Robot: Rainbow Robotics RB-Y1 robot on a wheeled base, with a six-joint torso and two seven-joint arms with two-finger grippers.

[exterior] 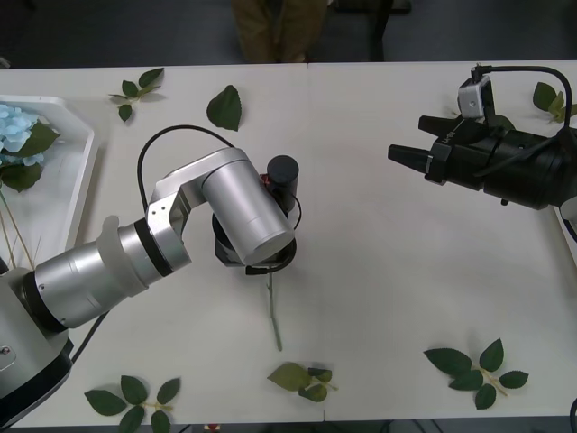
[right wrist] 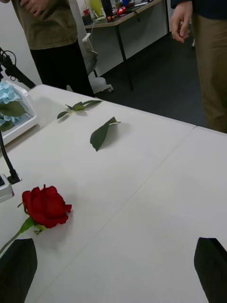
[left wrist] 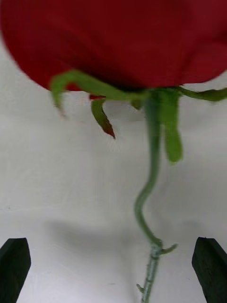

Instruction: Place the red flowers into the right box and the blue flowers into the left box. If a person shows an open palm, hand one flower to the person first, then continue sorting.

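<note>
A red rose point(right wrist: 45, 206) lies on the white table near its middle. Its bloom point(left wrist: 113, 42) and thin green stem point(exterior: 273, 311) run straight under my left gripper point(left wrist: 113, 255). That gripper point(exterior: 257, 254) points down, open, with a finger on each side of the stem and not touching it. My right gripper point(exterior: 407, 137) hangs open above the table's right part, facing the rose. Blue flowers point(exterior: 13, 126) lie in the left box point(exterior: 83, 176). A thin white edge of the right box point(exterior: 571, 236) shows at far right. A person point(right wrist: 208, 61) stands beyond the table, hand curled; an open palm is out of view.
Loose green leaf sprigs lie scattered: one leaf point(exterior: 225, 106) and a sprig point(exterior: 135, 90) at the far side, others near the front edge point(exterior: 473, 368) point(exterior: 302, 379) point(exterior: 131, 401). The left arm's cable point(exterior: 153, 149) loops above the table.
</note>
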